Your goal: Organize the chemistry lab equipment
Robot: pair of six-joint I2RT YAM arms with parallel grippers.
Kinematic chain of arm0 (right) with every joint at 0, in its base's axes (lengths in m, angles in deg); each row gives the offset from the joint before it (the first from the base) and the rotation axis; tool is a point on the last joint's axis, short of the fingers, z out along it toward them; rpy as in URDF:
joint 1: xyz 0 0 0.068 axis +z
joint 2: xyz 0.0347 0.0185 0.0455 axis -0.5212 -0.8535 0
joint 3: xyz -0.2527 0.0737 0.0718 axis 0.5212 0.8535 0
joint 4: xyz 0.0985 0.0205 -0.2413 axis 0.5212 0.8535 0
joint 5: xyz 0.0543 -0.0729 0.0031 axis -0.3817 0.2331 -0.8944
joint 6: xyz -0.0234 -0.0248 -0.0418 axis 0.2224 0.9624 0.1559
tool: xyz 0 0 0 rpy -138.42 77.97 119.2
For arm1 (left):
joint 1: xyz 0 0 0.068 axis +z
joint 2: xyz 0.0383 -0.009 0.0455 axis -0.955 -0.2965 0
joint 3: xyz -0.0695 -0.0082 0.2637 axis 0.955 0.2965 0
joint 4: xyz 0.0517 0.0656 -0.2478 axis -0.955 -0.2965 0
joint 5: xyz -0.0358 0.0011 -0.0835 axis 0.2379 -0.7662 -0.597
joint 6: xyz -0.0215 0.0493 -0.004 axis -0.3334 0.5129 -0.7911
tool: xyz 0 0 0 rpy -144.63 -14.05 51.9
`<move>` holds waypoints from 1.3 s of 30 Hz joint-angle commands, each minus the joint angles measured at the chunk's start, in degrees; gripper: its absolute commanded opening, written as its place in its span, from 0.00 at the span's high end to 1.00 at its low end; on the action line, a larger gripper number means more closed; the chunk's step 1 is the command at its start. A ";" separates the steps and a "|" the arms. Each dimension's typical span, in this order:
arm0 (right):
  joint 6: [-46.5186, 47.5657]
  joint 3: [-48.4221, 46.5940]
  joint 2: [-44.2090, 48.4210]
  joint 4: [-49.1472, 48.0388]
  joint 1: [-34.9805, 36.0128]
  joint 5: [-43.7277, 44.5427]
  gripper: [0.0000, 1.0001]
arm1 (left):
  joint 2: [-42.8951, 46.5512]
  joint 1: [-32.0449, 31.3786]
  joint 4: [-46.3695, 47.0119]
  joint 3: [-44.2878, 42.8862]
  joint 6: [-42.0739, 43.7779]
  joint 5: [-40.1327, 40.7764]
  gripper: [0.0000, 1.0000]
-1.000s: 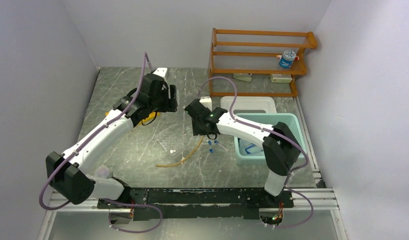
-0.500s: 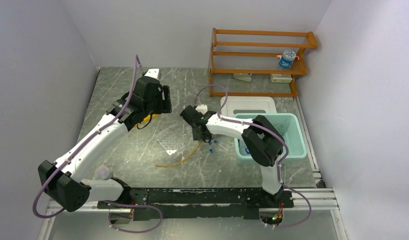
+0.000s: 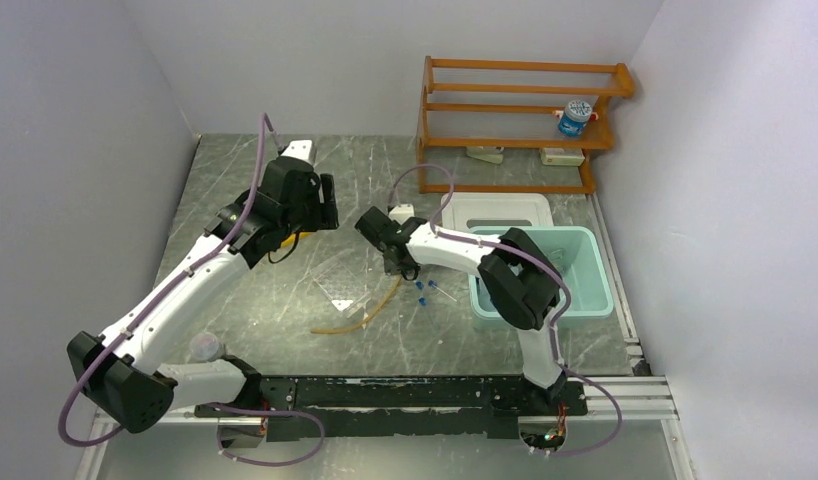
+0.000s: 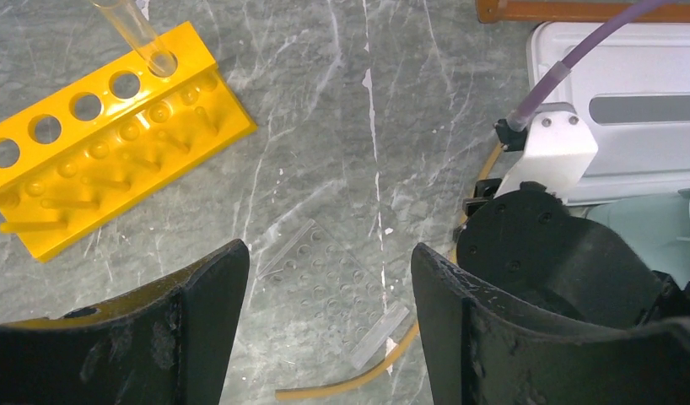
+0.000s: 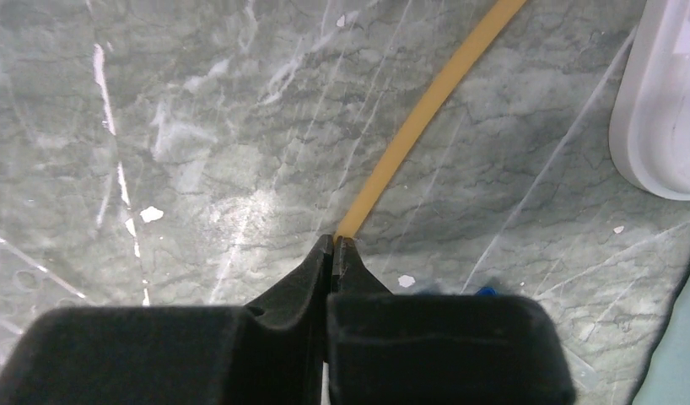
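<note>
The long tan rubber tube (image 3: 370,313) lies curved on the grey table. My right gripper (image 3: 400,270) is down at its far part, and in the right wrist view the gripper (image 5: 334,245) is shut with the tube (image 5: 426,101) running out from between its tips. My left gripper (image 3: 320,205) hovers open; the left wrist view shows it (image 4: 329,251) above the clear tray (image 4: 329,291) with nothing between its fingers. The yellow holed rack (image 4: 97,152) lies to its left with a glass tube (image 4: 139,34) in one hole. Tiny blue-capped tubes (image 3: 423,290) lie just right of the right gripper.
The pale teal tub (image 3: 595,270) stands at the right, its white lid (image 3: 495,208) behind it. The orange wooden shelf (image 3: 515,105) is against the back wall with a small bottle (image 3: 575,117) on it. A white packet (image 3: 297,148) lies at the back right.
My right gripper has moved down onto the tube and closed from open to shut. The left arm has drifted left, still open.
</note>
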 commanded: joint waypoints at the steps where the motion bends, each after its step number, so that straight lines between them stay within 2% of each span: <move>1: 1.06 -3.45 4.81 -2.21 -0.15 -0.34 1.00 | 1.44 -0.34 -0.56 0.56 0.11 1.47 0.25; 6: 3.23 -6.79 12.08 -4.31 -0.25 -2.92 1.00 | 1.94 -0.34 -0.49 0.79 0.31 1.81 0.25; 14: 5.32 -13.96 21.41 2.69 -2.96 3.93 1.00 | 2.75 -0.29 0.29 1.43 0.31 1.93 0.25; 24: 10.26 -19.92 37.10 15.87 -18.62 8.20 1.00 | 2.04 -0.30 1.69 2.14 0.64 0.24 0.25; 30: 14.42 -24.70 41.94 25.03 -23.40 12.66 1.00 | 0.52 -0.34 2.88 1.52 1.43 -1.01 0.25; 39: 5.03 -19.12 48.31 39.41 -24.41 20.88 1.00 | -0.80 -0.34 4.85 1.87 0.56 -3.88 0.25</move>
